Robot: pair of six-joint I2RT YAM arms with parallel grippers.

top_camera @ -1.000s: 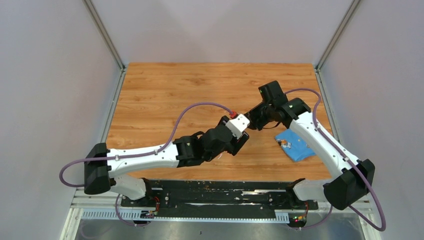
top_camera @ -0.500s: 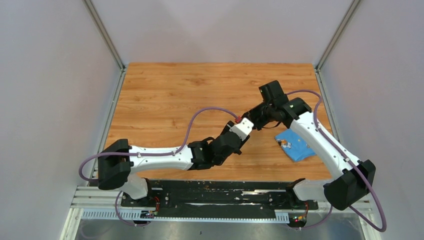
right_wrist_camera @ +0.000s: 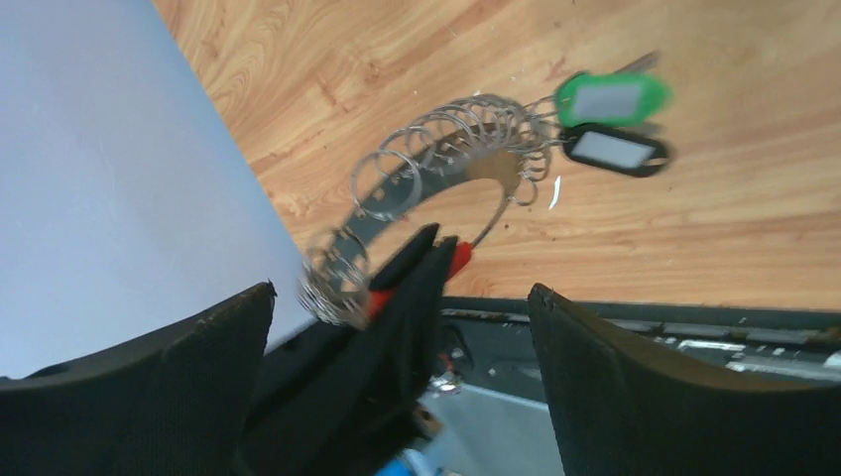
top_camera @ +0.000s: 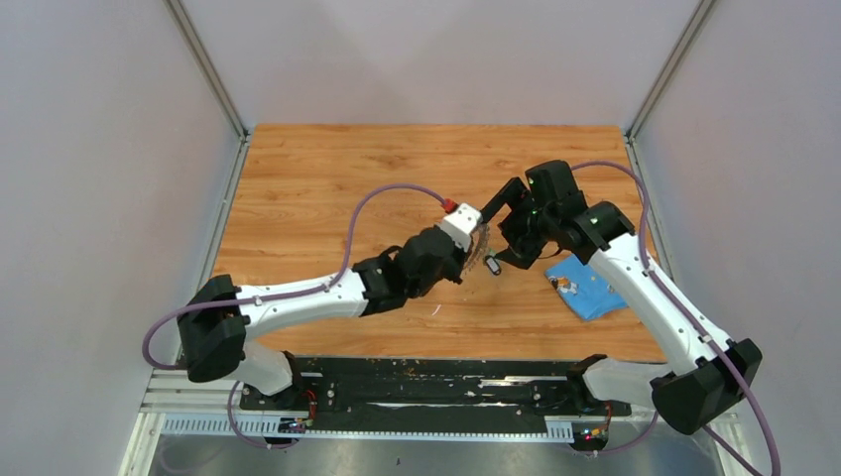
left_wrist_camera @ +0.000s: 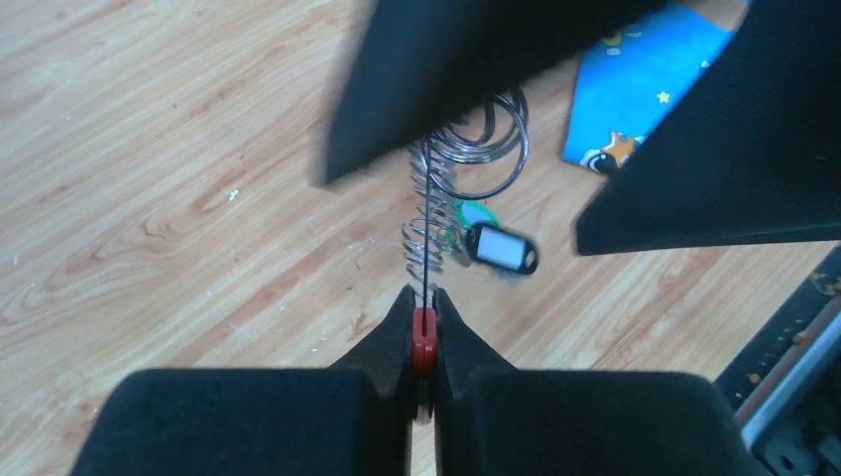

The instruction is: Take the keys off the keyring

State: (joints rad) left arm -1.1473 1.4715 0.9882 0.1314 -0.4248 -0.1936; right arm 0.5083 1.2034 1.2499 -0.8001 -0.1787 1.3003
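The keyring (left_wrist_camera: 428, 213) is clamped at its red sleeve (left_wrist_camera: 423, 347) by the left tool (left_wrist_camera: 423, 307). The right tool (right_wrist_camera: 402, 290) is spread wide and empty, so the keys (right_wrist_camera: 607, 100) likely need to be gripped next.

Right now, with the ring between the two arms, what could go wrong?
1. The left gripper pinches the keyring only by its red sleeve; a pull may twist it loose.
2. The right gripper stands open, holding nothing, so the dangling keys could swing clear as it closes.
3. A freed key might drop onto the bare table rather than the blue cloth.
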